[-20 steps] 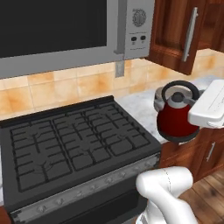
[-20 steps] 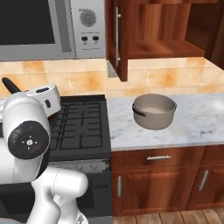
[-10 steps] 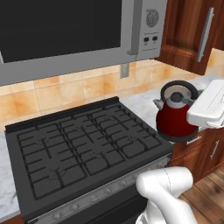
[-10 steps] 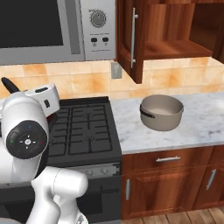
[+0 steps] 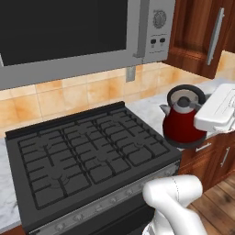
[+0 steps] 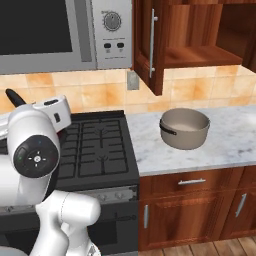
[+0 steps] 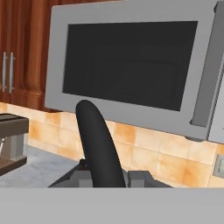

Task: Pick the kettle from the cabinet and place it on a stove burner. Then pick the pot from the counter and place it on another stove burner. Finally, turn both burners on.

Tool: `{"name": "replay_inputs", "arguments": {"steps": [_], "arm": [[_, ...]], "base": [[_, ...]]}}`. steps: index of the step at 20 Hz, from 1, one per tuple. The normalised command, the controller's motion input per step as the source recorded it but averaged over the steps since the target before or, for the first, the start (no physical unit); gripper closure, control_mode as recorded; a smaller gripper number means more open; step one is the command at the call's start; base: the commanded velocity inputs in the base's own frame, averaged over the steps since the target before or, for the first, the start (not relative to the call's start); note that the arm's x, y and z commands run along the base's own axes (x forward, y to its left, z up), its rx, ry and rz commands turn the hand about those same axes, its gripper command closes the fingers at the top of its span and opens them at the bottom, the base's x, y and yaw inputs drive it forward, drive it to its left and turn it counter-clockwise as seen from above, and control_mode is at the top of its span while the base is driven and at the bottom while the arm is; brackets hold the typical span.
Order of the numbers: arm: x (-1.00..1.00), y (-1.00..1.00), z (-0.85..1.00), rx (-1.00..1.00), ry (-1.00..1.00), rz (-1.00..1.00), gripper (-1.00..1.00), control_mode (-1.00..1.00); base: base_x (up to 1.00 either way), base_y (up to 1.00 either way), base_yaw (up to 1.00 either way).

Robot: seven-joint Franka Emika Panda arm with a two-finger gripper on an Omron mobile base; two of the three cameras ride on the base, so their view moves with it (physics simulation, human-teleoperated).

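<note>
The dark-red kettle (image 5: pixel 183 120) hangs in the air just off the cooktop's front right corner, beside my white hand (image 5: pixel 216 110). In the hand view my gripper (image 7: pixel 109 177) is shut on the kettle's black arched handle (image 7: pixel 98 144), which rises between the fingertips. From the right, only the tip of that black handle (image 6: pixel 14 96) peeks out behind my arm. The black gas cooktop (image 5: pixel 87 156) has bare grates. The taupe-grey pot (image 6: pixel 184 128) stands lidless on the marble counter (image 6: pixel 225 150), right of the stove. Above it the wall cabinet (image 6: pixel 200 35) is open, its door (image 6: pixel 149 45) swung out.
A grey microwave (image 5: pixel 78 32) hangs over the cooktop, low above its back. The knob strip (image 6: pixel 107 194) runs along the stove front. A dark boxy appliance (image 7: pixel 11 140) stands on the counter left of the stove. Wooden drawers (image 6: pixel 190 210) lie under the counter.
The whole picture has shifted right in both base views, so the base has driven left. The stove now sits more in the middle. The kettle stays held in the gripper.
</note>
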Motion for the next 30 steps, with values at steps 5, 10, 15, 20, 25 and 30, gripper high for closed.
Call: {"name": "replay_inputs", "arguments": {"steps": [5, 10, 15, 20, 25, 30], "arm": [[0.27, 0.00, -0.20, 0.00, -0.02, 0.00, 1.00, -1.00], [0.27, 0.00, -0.21, 0.00, -0.03, 0.00, 1.00, -1.00], [0.22, 0.07, -0.17, 0.02, -0.01, 0.02, 1.00, -1.00], [0.25, 0.11, -0.18, 0.06, 0.00, 0.03, 1.00, -1.00], [0.37, 0.21, -0.24, 0.05, 0.00, 0.00, 1.00, -1.00], [0.39, 0.17, -0.29, 0.03, -0.03, 0.00, 1.00, -1.00]], "base": [[0.00, 0.00, 0.00], [0.00, 0.00, 0.00], [0.00, 0.00, 0.00], [0.00, 0.00, 0.00], [0.00, 0.00, 0.00], [0.00, 0.00, 0.00]]}}
